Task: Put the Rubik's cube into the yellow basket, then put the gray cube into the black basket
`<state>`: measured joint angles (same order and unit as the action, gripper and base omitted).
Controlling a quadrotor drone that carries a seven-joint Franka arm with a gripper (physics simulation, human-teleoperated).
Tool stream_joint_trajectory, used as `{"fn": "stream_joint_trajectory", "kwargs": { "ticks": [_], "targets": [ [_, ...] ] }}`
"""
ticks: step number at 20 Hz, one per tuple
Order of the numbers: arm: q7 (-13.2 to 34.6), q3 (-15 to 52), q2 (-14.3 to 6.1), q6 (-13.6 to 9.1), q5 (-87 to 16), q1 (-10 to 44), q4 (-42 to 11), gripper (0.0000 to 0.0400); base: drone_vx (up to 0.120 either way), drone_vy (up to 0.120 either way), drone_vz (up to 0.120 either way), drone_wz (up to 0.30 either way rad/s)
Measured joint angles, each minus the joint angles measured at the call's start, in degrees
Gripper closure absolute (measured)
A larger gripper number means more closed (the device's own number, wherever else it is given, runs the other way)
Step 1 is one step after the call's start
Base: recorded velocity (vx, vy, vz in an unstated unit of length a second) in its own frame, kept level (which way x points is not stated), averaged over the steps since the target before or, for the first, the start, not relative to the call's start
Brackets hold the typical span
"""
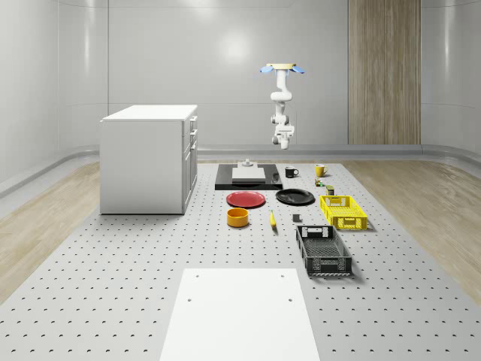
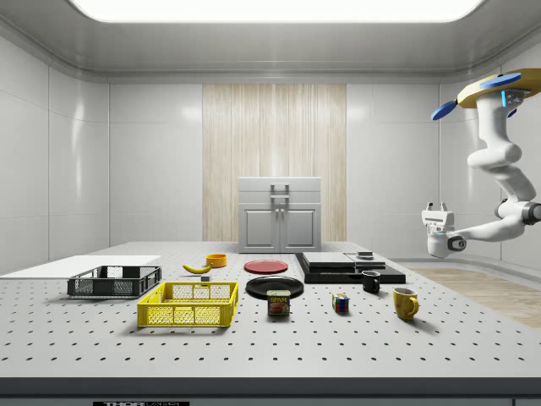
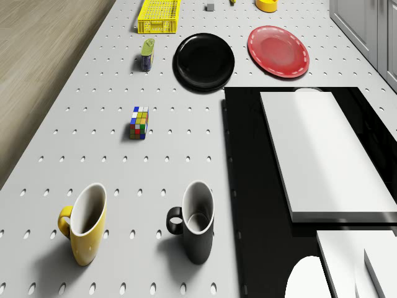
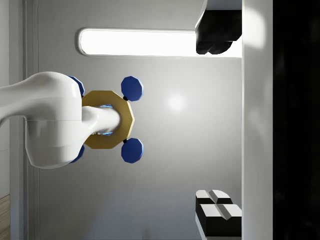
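on the pegboard table (image 1: 113, 248) we count, left to right in the whole-scene view, one cabinet (image 1: 149, 158), one red plate (image 1: 246, 199), one black plate (image 1: 294, 197), two mugs, one black basket (image 1: 323, 250) and one yellow basket (image 1: 343, 211). the rubik's cube (image 3: 139, 122) sits alone on open board between the mugs and the yellow basket. the gray cube (image 3: 210, 7) lies near that basket. the robot arm is above the table's far edge; its gripper (image 2: 437, 211) hangs high, fingers upturned, jaws apart, holding nothing.
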<state>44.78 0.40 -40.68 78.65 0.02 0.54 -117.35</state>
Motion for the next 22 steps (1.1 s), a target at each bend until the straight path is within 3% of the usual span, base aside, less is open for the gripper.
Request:
{"fn": "stream_joint_trajectory", "kwargs": {
  "ticks": [4, 22],
  "targets": [
    [0.0, 0.1, -0.1, 0.2, -0.2, 0.0, -0.1, 0.0000, 0.000, 0.010, 0.000, 0.000],
    [0.9, 5.1, -0.8, 1.0, -7.1, 1.6, -1.0, 0.0000, 0.000, 0.120, 0.000, 0.000]
  ]
}}
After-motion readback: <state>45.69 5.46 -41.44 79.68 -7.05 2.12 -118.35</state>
